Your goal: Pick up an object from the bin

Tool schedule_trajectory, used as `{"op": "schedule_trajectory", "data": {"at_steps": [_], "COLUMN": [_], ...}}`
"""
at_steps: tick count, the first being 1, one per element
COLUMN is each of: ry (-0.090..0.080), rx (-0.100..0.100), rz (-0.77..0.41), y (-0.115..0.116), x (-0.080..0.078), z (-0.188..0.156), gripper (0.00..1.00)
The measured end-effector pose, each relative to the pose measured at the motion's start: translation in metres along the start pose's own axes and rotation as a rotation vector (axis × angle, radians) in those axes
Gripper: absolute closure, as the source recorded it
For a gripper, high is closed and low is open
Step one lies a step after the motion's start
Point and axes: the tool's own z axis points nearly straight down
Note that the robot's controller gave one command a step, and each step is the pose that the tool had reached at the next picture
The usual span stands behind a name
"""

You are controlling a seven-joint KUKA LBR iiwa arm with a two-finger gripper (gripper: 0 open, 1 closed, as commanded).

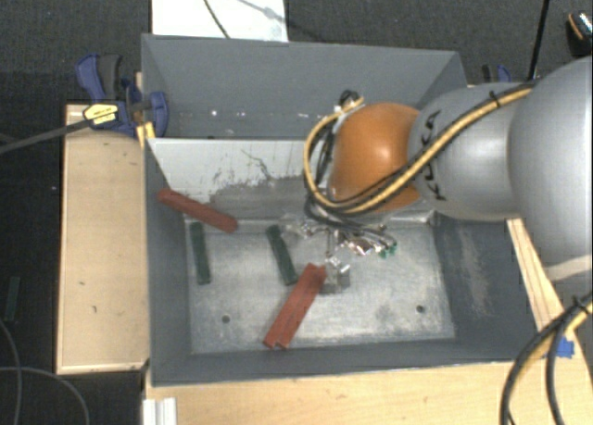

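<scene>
The tool (339, 262) hangs mid-frame over the upper end of the slanting red-brown stick (293, 310) in the bin (408, 307). Whether it is open or grips anything, I cannot tell. It would do best to close across the stick's width, clear of the green stick (282, 255) nearby.

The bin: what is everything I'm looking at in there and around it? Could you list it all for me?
red-brown bars: 2, red-brown; one at the back left, one slantwise at front centre, its upper end by the gripper
dark green bars: 2, dark green; one at the left, one near the middle
bin: 1, grey metal
arm: 1, silver-grey, from the right
orange cover: 1, on the wrist
gripper: 1, over the bin's middle
</scene>
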Motion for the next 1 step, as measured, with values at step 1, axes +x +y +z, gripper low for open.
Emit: {"op": "schedule_trajectory", "data": {"at_steps": [1], "ry": [0.003], "rx": [0.001], "rz": [0.000], "y": [-0.0017], "x": [0.0017], "z": [0.0001], "gripper": [1.00]}}
